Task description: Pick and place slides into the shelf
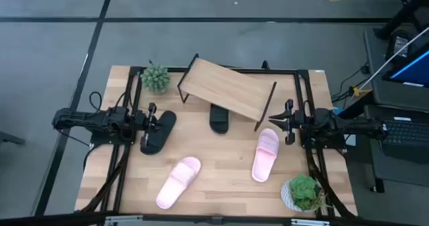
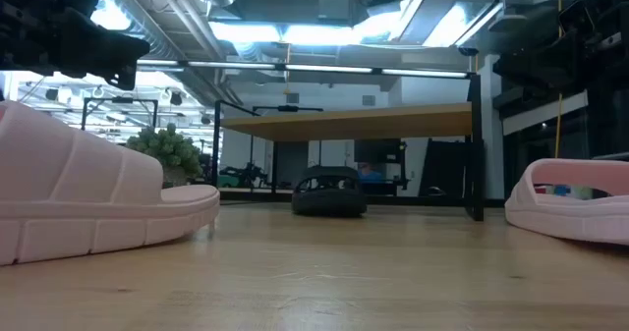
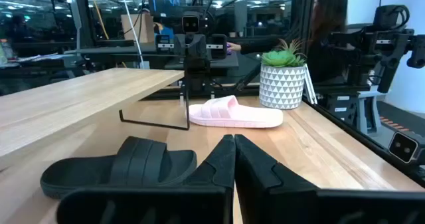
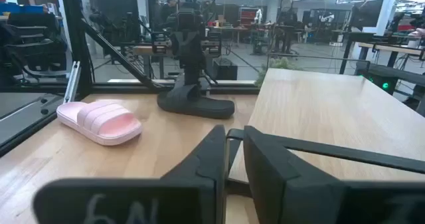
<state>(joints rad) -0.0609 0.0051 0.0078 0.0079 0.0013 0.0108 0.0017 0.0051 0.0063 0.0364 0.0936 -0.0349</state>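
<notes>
The shelf (image 1: 228, 88) stands slanted at the table's far middle, on thin black legs. One black slide (image 1: 219, 117) lies on the table under its near edge, also in the low view (image 2: 329, 193). The other black slide (image 1: 159, 131) lies just in front of my left gripper (image 1: 151, 121), which is shut (image 3: 234, 144) and clear of it. Two pink slides lie flat on the table, one near the middle (image 1: 179, 182) and one (image 1: 265, 154) just ahead of my right gripper (image 1: 288, 123), which is slightly open and touches nothing.
A small green plant (image 1: 155, 77) sits at the far left corner beside the shelf. A potted plant in a white patterned pot (image 1: 301, 191) stands at the near right corner. Black frame rails run along the table's edges. A person shows beyond the table (image 3: 329, 24).
</notes>
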